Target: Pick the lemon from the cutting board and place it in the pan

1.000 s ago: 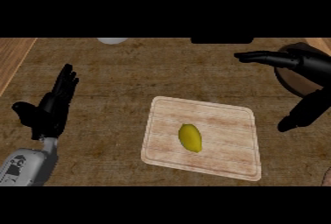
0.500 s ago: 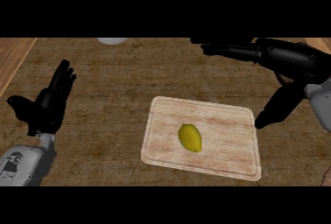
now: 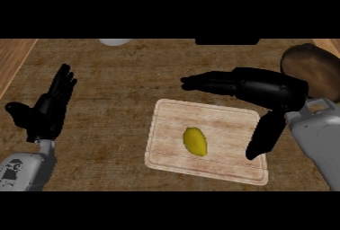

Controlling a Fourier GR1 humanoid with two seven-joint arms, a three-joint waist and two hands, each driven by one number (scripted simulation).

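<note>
So the right hand [image 3: 266,90] is seen spread wide open over the far right part of the cutting board [image 3: 225,119], fingers stretched out toward the left and the thumb pointed down along the board's right side. Nothing is held in it. The lemon [image 3: 194,141] is left lying on the board, roughly in the middle, a bit toward the near side, and it's clearly apart from that hand, with bare wood showing between the thumb tip and the fruit.

The board itself is laid at a slight angle on the brownish counter [image 3: 119,67]. The pan [image 3: 312,67] is partly shown at the upper right corner, just behind the right hand, dark brown and round, with part of it hidden by the wrist.

Over at the left edge, the left hand [image 3: 46,110] is kept open and upright, fingers straight and pointed away, well apart from the board. A pale rounded thing [image 3: 115,42] is cut off at the top edge, can't be told what it is.
</note>
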